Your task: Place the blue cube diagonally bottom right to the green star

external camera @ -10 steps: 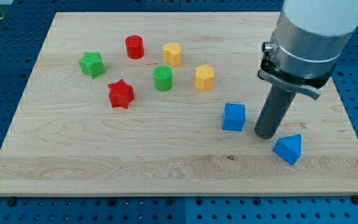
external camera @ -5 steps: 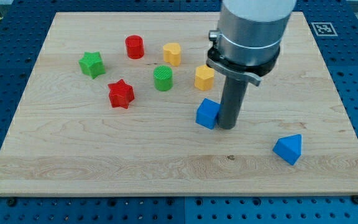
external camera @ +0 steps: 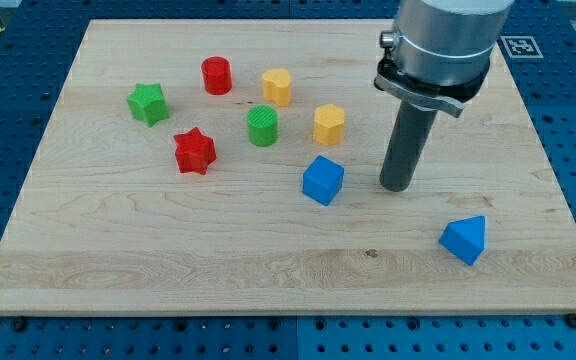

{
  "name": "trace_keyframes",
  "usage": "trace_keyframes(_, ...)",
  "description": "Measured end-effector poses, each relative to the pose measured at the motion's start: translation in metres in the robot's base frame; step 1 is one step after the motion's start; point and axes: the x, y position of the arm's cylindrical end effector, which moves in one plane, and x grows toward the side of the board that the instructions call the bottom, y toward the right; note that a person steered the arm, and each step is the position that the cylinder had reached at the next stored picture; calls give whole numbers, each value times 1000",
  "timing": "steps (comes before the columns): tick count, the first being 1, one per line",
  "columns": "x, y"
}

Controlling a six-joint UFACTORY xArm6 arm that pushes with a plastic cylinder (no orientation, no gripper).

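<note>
Blue cube (external camera: 323, 180) is sitting mid-bench, well apart from the green star (external camera: 148, 103) near the top-left corner; most travel is remaining. My tip (external camera: 399, 187) is standing clear on the cube's right-edge side; this end effector is a bare rod, grasping nothing.

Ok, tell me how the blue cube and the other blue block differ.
Shape: the blue cube is box-like with flat square faces, while the blue wedge-like block tapers to a point. Place: the blue cube lies near the board's middle, below the yellow block; the blue wedge-like block sits toward the view's bottom right. My tip stands between them, touching neither. Both share the same blue colour.
</note>
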Motion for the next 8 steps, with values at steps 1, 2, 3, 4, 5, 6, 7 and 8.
trace_keyframes(1, 0, -13)
trace_keyframes(2, 0, -23)
trace_keyframes(3, 0, -39)
trace_keyframes(4, 0, -55)
trace_keyframes(5, 0, -64)
trace_keyframes(6, -8, -33)
trace_keyframes(7, -21, 31)
trace_keyframes(8, -5, 93)
